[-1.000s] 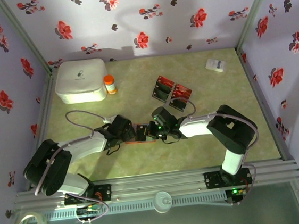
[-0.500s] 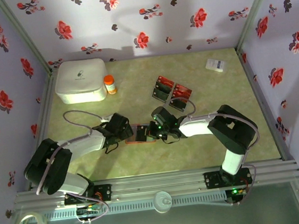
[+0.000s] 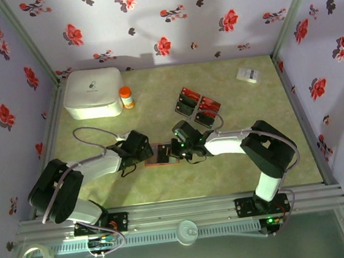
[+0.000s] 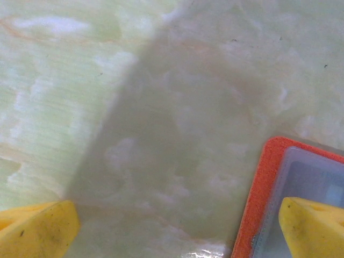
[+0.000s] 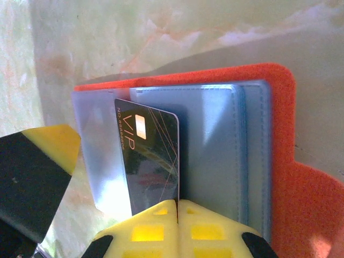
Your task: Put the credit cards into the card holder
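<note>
Card (image 5: 153,156), one, black, pinched by right hand (image 5: 177,207) at one card holder (image 5: 317,204); left hand (image 4: 174,228) spread.

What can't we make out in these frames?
- Right wrist: black card's lower end, hidden behind the right gripper.
- Left wrist: most of the card holder, cut off by the frame edge and covered by a fingertip of the left gripper.
- Top external: loose cards too small to count; white slip's print illegible.

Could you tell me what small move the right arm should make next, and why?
Probably slide the black VIP card further into the card holder: the shut right gripper pinches its near edge, it lies across the clear sleeve, and the open left gripper has one finger over the holder.
</note>
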`<state>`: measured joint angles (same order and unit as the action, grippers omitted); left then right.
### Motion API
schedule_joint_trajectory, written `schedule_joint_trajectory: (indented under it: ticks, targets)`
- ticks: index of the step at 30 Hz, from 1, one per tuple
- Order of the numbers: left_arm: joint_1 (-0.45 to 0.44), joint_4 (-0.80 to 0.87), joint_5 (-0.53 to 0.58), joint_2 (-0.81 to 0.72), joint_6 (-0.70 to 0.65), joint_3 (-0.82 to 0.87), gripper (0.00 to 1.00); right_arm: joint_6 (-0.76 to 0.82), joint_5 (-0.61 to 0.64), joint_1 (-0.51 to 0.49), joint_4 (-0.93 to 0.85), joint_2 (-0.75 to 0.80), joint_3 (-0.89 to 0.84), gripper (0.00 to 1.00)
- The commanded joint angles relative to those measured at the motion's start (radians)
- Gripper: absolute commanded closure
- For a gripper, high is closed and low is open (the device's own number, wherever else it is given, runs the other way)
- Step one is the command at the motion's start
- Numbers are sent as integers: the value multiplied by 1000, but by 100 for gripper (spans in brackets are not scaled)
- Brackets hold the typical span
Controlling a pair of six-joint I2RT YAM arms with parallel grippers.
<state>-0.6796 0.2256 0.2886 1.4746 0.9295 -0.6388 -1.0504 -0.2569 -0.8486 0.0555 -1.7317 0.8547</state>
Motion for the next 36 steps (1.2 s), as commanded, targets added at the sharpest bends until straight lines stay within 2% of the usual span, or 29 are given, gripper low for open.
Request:
schedule_joint_trajectory:
  ticks: [1, 27, 36]
  targets:
    - [40, 50, 32, 90, -18, 72, 0, 23, -4, 9, -64, -15, 31, 100]
    - [38, 5, 11, 120, -24, 93, 1, 12, -68, 10, 35, -141, 91, 100]
    - [53, 83, 28, 34, -36, 34, 0, 54, -56, 10, -28, -130, 122, 100]
